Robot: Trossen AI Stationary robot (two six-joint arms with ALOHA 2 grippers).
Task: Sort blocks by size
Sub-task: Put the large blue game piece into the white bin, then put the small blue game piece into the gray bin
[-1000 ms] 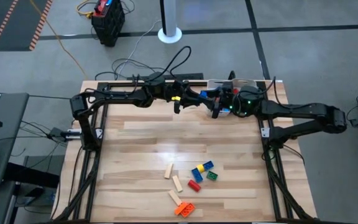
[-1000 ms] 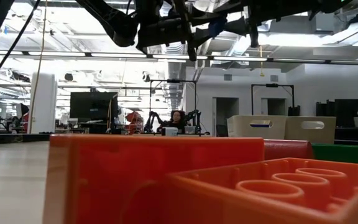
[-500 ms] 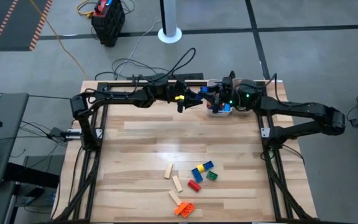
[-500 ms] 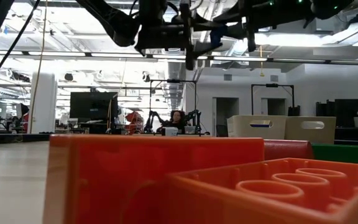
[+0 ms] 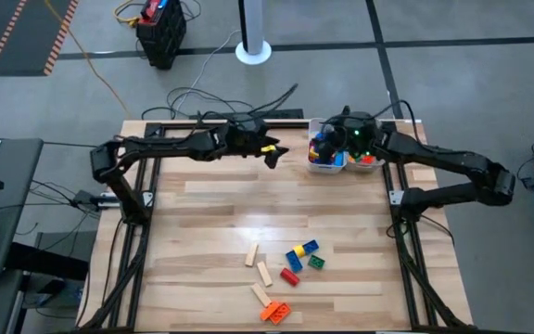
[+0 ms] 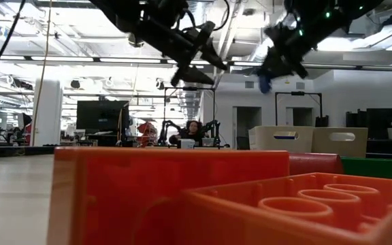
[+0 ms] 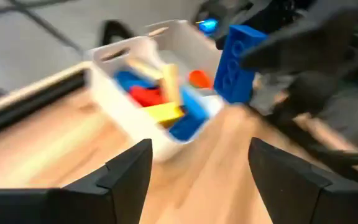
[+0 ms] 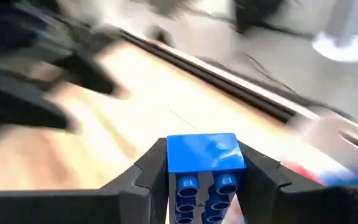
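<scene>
Blue block [image 8: 202, 163] sits clamped in right gripper [image 8: 202, 177] above tray [image 5: 326, 163]; left gripper [image 7: 194, 180] gapes empty.

Materials: wood, plastic.
Table [image 5: 211, 223] pale wood, slight sheen; blue block [image 8: 202, 163] glossy studded plastic; tray [image 7: 129, 118] smooth white plastic.

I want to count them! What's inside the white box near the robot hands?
The white tray holds blue, red and yellow blocks plus a pale wooden bar. More may lie underneath; the pile and the tray's wall hide the bottom.
</scene>
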